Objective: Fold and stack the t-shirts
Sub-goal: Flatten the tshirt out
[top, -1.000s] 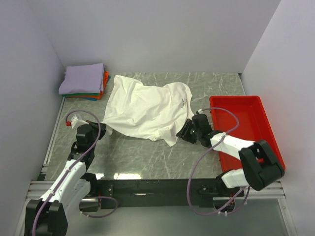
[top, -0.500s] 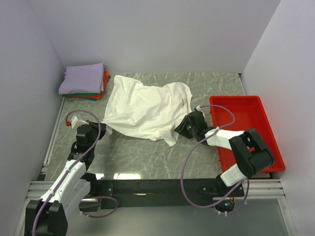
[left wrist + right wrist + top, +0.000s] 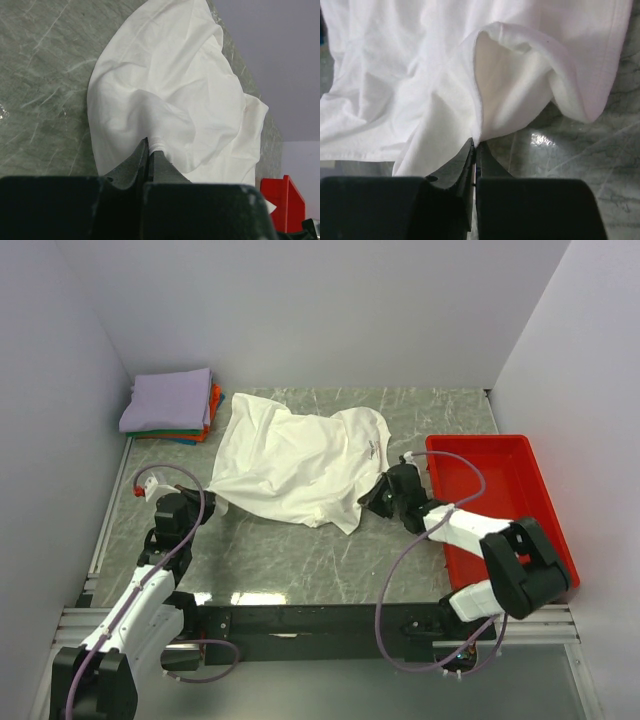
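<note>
Grey-green marbled tabletop (image 3: pixel 300 560), white booth walls. Crumpled white short-sleeved cloth t-shirt (image 3: pixel 290 465) at centre frame, not yet folded. Lavender-topped stack of folded t-shirts (image 3: pixel 170 405) at upper left. Right pincer (image 3: pixel 475 145): gaping a second ago beside the shirt's right edge, now clamped tight on a fold of that edge, centre right. Left pincer (image 3: pixel 151 150): unchanged, pinching the shirt's lower-left edge. Two-sided hold not yet final; right pincer to regrip, then lift and spread flat for folding.
</note>
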`<act>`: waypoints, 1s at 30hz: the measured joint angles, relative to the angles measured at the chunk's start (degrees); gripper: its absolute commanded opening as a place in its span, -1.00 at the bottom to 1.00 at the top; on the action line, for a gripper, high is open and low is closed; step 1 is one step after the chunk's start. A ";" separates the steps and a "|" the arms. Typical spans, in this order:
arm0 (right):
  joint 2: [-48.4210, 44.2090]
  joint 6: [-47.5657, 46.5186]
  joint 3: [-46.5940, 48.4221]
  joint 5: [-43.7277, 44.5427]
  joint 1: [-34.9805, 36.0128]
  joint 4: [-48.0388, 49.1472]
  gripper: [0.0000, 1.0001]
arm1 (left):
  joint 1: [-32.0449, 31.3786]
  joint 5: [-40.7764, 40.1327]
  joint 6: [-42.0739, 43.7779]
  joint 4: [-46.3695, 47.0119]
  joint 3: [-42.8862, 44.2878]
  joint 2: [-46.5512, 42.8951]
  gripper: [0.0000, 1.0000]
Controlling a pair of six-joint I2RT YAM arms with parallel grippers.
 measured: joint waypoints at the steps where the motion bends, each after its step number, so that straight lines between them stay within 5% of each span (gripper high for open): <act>1: -1.16 -0.04 -0.11 -0.02 0.00 -0.55 -1.00 | 0.00 0.00 -0.02 -0.07 0.00 -0.04 -0.99; 13: -13.42 -1.42 -0.35 -0.55 0.00 -9.35 -0.98 | 0.00 -0.02 0.20 -3.37 0.22 -3.58 -0.99; 22: -17.97 -1.70 -8.85 -2.21 0.02 -11.21 -0.43 | 0.00 -0.02 0.20 -4.83 0.20 -7.23 -0.99; 30: -19.93 -0.94 -13.00 -3.48 0.57 -10.51 -0.20 | 0.00 -0.02 0.22 -6.03 0.11 -7.63 -0.99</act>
